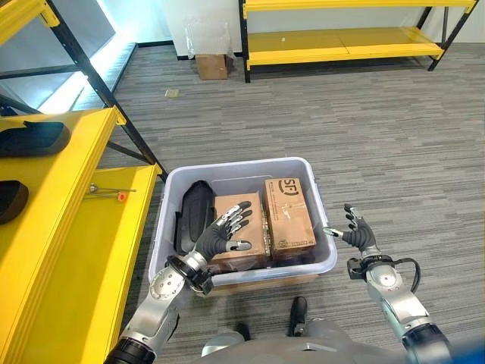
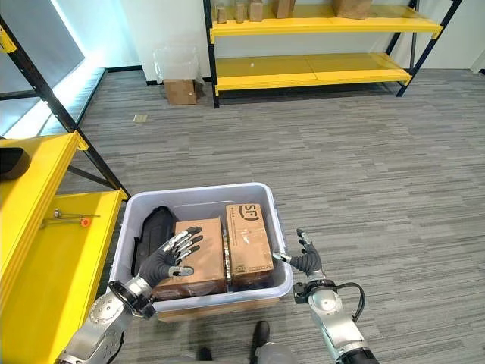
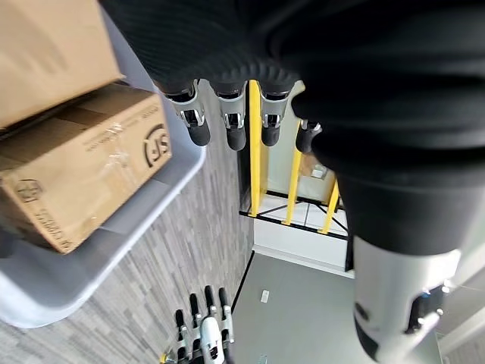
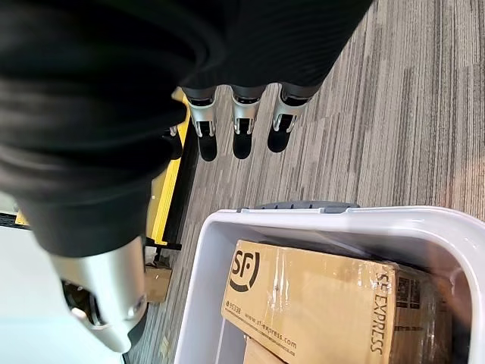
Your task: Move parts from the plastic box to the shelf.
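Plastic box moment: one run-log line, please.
left hand open over cardboard boxes | right hand open beside plastic box | nothing held

The grey striped carpet floor carries a translucent grey plastic box at lower centre, and a small brown cardboard carton sits on it at the top, beside the far yellow metal rack. Along the left edge, the near yellow shelf bears a thin metal rod with an orange tip. Two black moulded parts lie on its higher level, at the frame's left edge.
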